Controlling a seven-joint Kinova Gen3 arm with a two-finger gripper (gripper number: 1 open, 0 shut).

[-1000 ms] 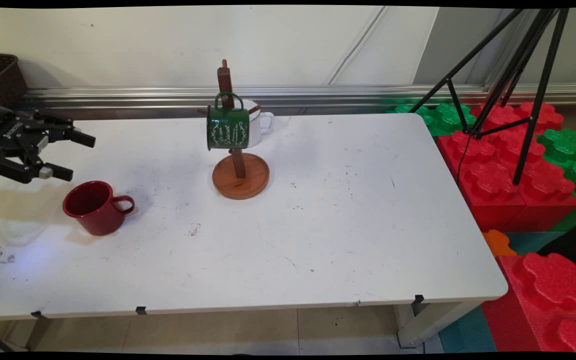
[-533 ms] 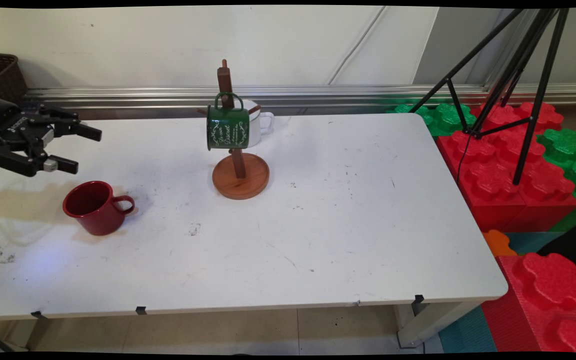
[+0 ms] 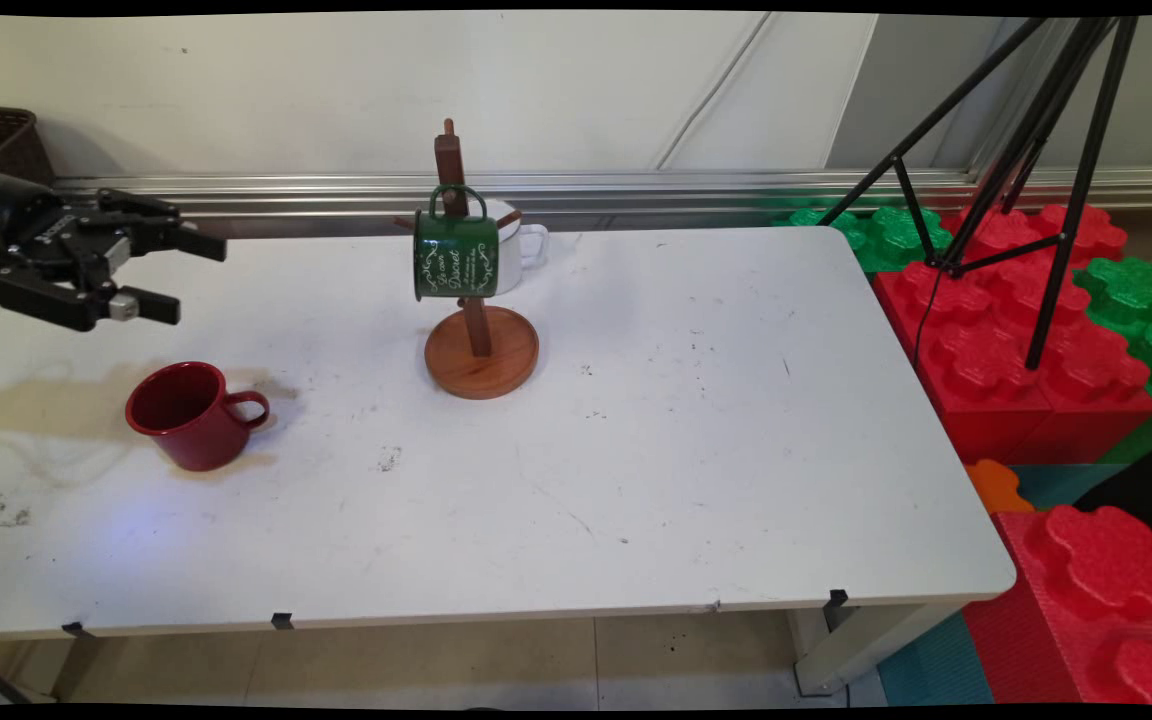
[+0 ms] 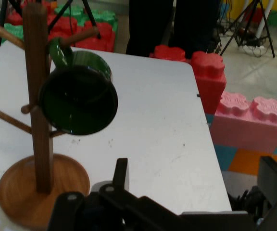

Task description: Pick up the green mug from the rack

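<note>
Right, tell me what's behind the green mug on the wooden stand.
Behind the green mug hanging on the wooden stand, a white mug shows: its right side and handle. The green mug covers the rest, so whether it hangs or rests on the table cannot be told.

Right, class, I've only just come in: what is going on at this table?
A robot arm's black tool hangs open and empty above the left part of the white table, holding nothing. The nearest thing is a red mug, standing upright on the table below and in front of it, untouched. Further right stands a wooden mug tree with a green mug hung on a peg; a white mug shows just behind it.
</note>
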